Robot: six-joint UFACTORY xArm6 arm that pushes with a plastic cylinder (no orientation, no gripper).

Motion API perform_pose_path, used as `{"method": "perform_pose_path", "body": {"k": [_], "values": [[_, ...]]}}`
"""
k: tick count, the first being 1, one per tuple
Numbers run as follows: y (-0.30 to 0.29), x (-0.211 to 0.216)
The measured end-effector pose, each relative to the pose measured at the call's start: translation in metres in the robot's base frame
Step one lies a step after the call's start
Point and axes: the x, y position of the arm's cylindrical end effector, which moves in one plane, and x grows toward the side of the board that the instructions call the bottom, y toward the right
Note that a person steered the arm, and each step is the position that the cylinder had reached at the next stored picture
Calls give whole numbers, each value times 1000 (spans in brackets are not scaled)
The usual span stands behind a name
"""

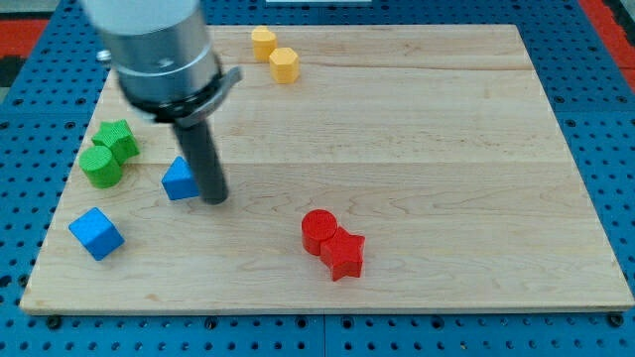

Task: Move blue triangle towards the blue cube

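Tip (215,198) touching small blue triangle (180,179).

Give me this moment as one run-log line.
my tip: against blue triangle's right side | blue cube: lower left of triangle, apart | status: triangle not yet at cube

A wooden board (446,149) carries a blue triangle (180,179), blue cube (96,234), two green blocks (107,154), two yellow blocks (274,54) and two red blocks (333,244).
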Motion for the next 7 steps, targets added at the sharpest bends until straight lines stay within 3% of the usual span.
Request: {"method": "perform_pose_path", "body": {"k": [1,4,5,6,7], "values": [[-28,-48],[-71,-16],[-23,-37],[-51,2],[-72,5]]}}
